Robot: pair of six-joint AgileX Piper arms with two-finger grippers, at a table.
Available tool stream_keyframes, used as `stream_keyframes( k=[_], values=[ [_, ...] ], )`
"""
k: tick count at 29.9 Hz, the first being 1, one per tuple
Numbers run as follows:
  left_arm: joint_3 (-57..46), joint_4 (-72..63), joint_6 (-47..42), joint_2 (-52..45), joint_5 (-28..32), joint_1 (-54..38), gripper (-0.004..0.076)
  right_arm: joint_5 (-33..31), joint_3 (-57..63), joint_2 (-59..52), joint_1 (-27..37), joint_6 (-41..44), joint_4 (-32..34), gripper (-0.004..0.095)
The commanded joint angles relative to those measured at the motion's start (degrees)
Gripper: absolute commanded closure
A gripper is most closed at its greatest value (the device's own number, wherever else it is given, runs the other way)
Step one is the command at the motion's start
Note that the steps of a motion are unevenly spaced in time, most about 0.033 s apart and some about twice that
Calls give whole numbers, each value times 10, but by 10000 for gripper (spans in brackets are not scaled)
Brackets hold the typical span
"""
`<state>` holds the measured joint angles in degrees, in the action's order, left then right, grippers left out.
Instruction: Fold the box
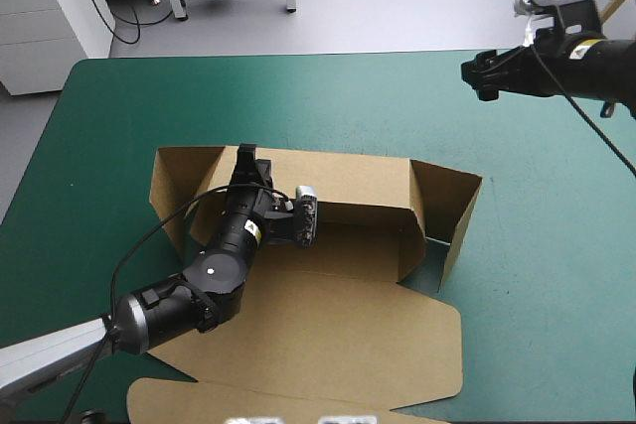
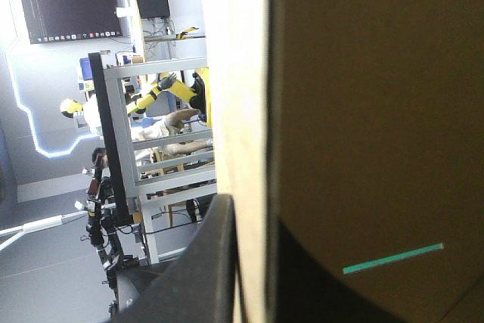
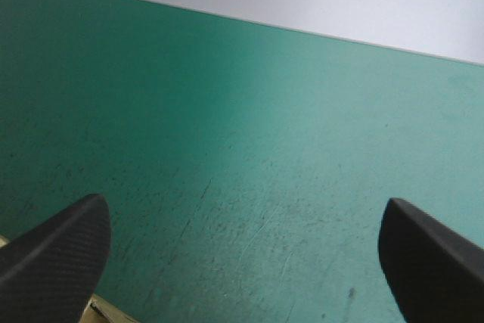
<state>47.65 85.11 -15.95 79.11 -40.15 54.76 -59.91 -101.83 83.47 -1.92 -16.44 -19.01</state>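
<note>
While your left gripper (image 1: 247,158) pinches the raised back wall of the brown box (image 1: 328,325) near its left end, seemingly all but closed on the board's edge, the box sits mid-table on the teal-green cover (image 1: 537,275), with its lid flat toward the near edge. Your right gripper (image 1: 484,81) hangs wide open and empty above the far right cover.

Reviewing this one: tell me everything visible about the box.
The box is a cut sheet of brown board, half formed, on the teal-green cover. Its far wall and both end walls stand raised; the lid panel lies flat toward the near edge. The left gripper is shut on the far wall's top edge near the left corner.
</note>
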Motion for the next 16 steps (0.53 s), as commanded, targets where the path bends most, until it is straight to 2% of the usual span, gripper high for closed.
stream_keyframes(
  k=[1, 6, 14, 16],
  values=[
    [-7, -68, -5, 1, 37, 7, 734, 22, -19, 25, -3, 0, -39, 27],
    [-7, -68, -5, 1, 37, 7, 734, -2, -19, 77, -3, 0, -77, 53],
    [-7, -68, -5, 1, 37, 7, 734, -88, -19, 137, -3, 0, -76, 131],
    [-7, -68, -5, 1, 37, 7, 734, -91, -14, 142, -3, 0, -75, 160]
  ],
)
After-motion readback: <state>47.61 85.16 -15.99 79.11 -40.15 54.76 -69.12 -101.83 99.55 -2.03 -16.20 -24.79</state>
